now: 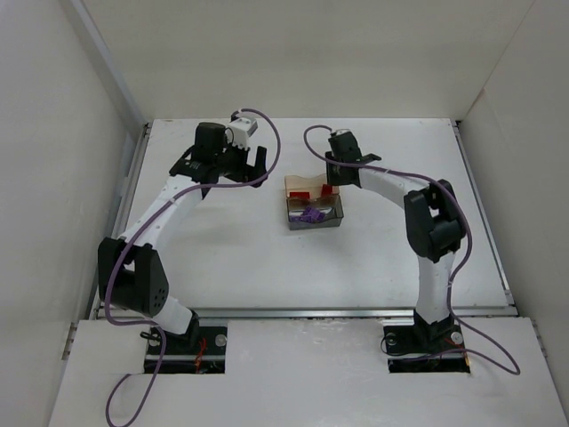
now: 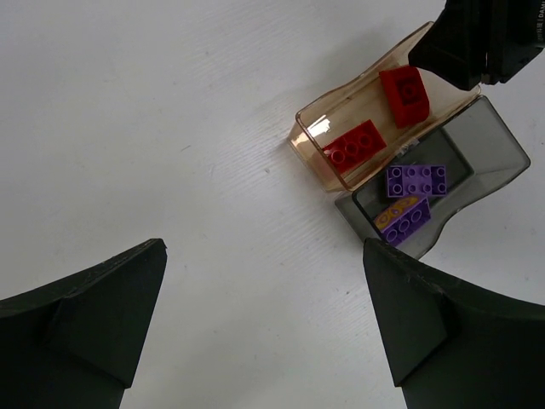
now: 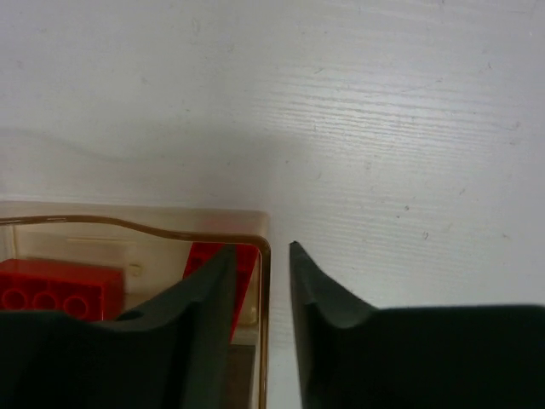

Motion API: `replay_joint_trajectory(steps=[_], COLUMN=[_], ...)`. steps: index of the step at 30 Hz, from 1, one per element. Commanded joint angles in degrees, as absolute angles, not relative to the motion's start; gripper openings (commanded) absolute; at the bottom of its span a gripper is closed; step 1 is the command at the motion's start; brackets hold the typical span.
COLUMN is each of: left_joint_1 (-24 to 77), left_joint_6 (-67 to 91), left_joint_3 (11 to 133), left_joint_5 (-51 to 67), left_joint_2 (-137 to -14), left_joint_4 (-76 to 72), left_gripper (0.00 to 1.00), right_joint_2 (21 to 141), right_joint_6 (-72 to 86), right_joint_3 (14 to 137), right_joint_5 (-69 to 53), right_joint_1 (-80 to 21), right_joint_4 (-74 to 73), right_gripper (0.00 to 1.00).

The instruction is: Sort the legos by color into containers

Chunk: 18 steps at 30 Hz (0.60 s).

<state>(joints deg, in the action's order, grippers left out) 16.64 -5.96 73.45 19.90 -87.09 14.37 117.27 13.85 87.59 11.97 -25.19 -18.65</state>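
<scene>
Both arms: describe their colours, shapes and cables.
The left arm and right arm both have white links with black joints, and a purple cable runs along each. The left end effector and right end effector each have two dark, wedge-shaped fingers.

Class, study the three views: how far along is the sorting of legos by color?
Done: two red legos lie in the amber tray, two purple legos in the grey tray. In hand: nothing; the right gripper hangs slightly open over the amber tray's corner, the left gripper wide open over bare table. Left: no lego shows outside the trays, so sorting looks finished.
</scene>
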Motion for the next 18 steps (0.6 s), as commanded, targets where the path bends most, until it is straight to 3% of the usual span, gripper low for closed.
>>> replay_joint_trajectory(steps=[1,4,11,18], left_joint_1=[16.35,16.35,16.35,16.35], left_joint_6=[-6.33,-6.33,-6.33,-5.71], left_joint_3=[72.52,72.51,72.51,71.89], left_joint_5=[19.78,19.78,19.16,19.86], left_joint_2=[-83.14,-83.14,-82.62,-82.62], left_joint_4=[12.66,12.66,12.66,12.04], left_gripper=[1.0,1.0,1.0,1.0], right_joint_2=[115.58,112.61,97.85,100.02], right_joint_6=[12.48,14.58,23.53,27.67], right_joint_3=[88.25,87.72,80.34,78.05], right_joint_5=[8.96,8.44,9.14,9.12], right_joint_1=[-25.14,-24.61,-18.55,-19.77], right_joint_4=[-17.05,-17.58,-16.88,-19.94], right_gripper=[0.41,0.47,0.44,0.47])
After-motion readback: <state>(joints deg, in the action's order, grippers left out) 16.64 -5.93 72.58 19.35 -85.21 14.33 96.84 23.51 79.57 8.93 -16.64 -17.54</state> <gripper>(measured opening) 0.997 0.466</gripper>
